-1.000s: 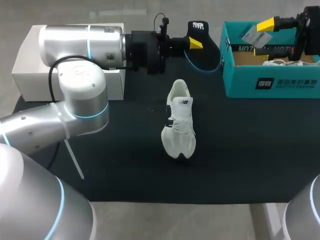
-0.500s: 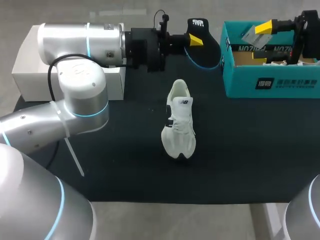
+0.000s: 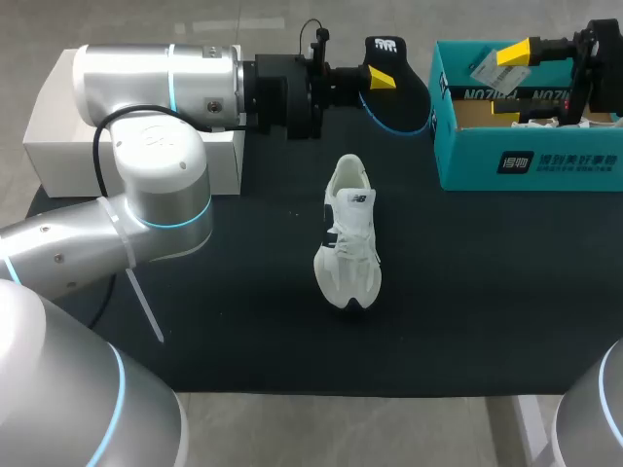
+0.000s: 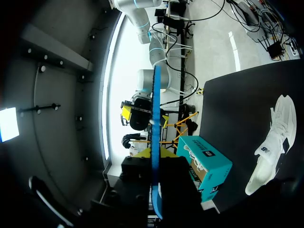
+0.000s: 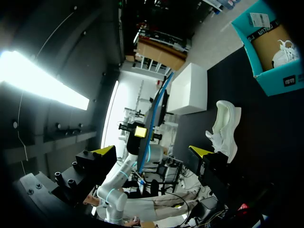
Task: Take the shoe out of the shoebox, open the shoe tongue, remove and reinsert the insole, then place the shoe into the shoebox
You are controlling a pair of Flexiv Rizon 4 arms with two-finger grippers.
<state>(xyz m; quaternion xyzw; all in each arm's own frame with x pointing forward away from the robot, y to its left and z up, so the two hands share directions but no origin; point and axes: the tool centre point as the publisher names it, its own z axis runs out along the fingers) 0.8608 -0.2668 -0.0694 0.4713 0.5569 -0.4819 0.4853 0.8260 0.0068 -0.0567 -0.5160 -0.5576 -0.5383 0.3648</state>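
My left fingers (image 3: 380,81) are clamped on the black insole (image 3: 397,86), one yellow tip pressed flat against its face. I hold it up off the tabletop (image 3: 487,292) at the far side, between the white box (image 3: 49,131) and the teal shoebox (image 3: 531,161), nearer the shoebox. Seen along my left wrist, the insole stands edge-on between the fingers, its blue rim a thin upright line. The white shoe (image 3: 348,233) lies out of the shoebox on the middle of the dark tabletop, running lengthwise from the far side toward me. It is well apart from the shoebox and from both arms, and the dark mark on its side faces left. My right fingers (image 3: 516,51) hang over the open shoebox at the far right corner, spread wide apart, their yellow tips standing clear of each other in the right wrist view. Inside the shoebox a white laced thing (image 3: 545,120), a second shoe by the look of it, lies on the brown floor. My left arm (image 3: 156,88) stretches across in front of the white box.
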